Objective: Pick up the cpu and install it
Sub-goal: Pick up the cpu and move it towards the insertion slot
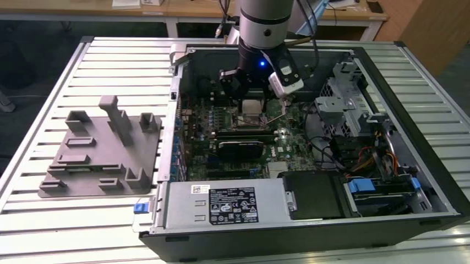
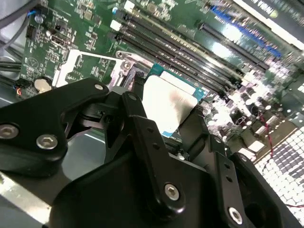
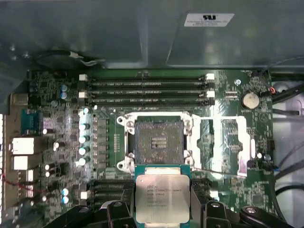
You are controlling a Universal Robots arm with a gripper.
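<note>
Silver-topped cpu [image 3: 162, 195] gripped in the hand [image 3: 162, 205], up by the open socket [image 3: 159, 142].
You're at the carry-to-install step: the hand is clenched on the cpu by two opposite edges, top plate up, inside the computer case [image 1: 294, 242] and above the motherboard [image 3: 52, 95]. The socket is bare, with its metal frame [image 3: 228, 142] flipped open to one side. The chip is near the socket and not seated; I can't tell if it's centred over it. My read: pick done, install not. Seating calls for centring, keeping the chip flat and square to the socket, matching its orientation, and a gentle set-down, since a skewed landing risks the contacts.
</note>
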